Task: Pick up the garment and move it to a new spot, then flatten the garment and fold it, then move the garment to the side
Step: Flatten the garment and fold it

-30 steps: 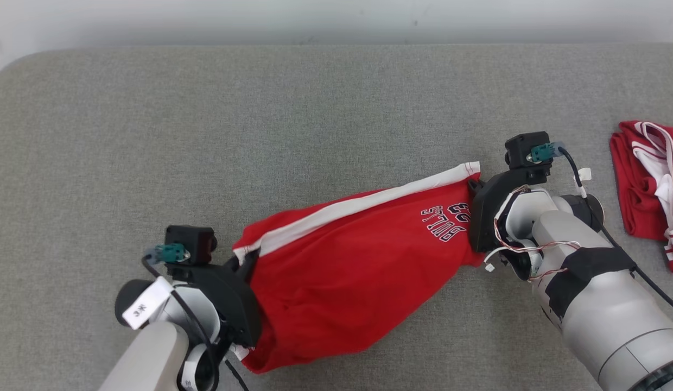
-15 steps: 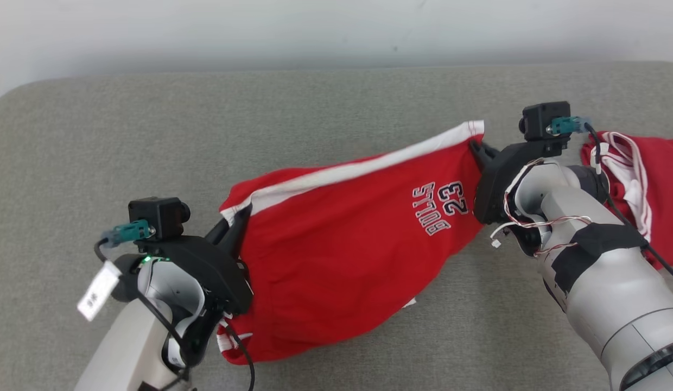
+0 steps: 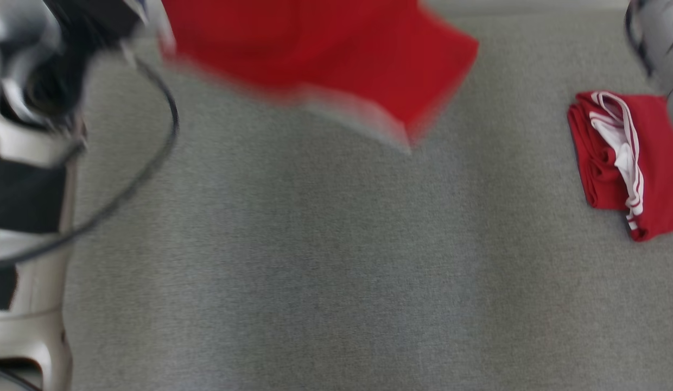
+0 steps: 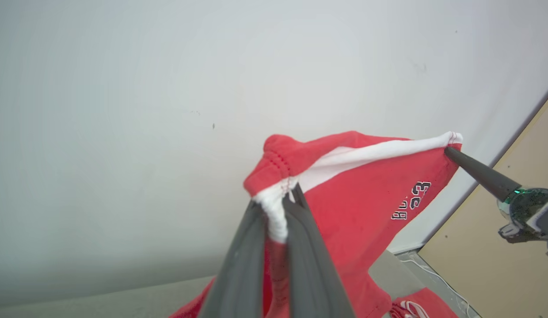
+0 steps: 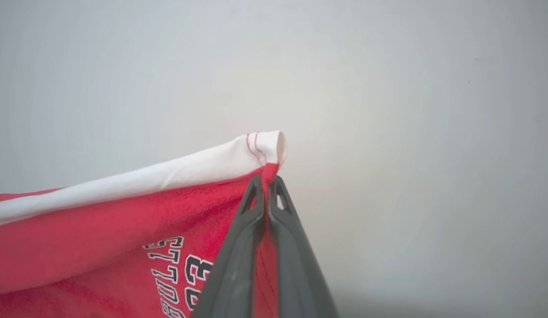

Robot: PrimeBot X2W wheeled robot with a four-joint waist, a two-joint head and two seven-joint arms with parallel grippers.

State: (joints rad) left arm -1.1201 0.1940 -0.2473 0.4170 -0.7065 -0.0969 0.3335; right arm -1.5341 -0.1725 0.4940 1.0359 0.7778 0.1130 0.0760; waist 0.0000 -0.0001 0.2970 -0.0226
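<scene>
Head view: the garment (image 3: 315, 49) is a red blur at the far edge, up off the grey table (image 3: 315, 271), and a folded red cloth (image 3: 613, 157) lies at right.

Left wrist view: the left gripper (image 4: 283, 212) pinches the garment's white band.

Right wrist view: the right gripper (image 5: 267, 181) is pressed together on a red corner, just under the white stripe.

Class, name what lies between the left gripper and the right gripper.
The garment, hanging from left gripper to right gripper, as the left wrist view shows.
</scene>
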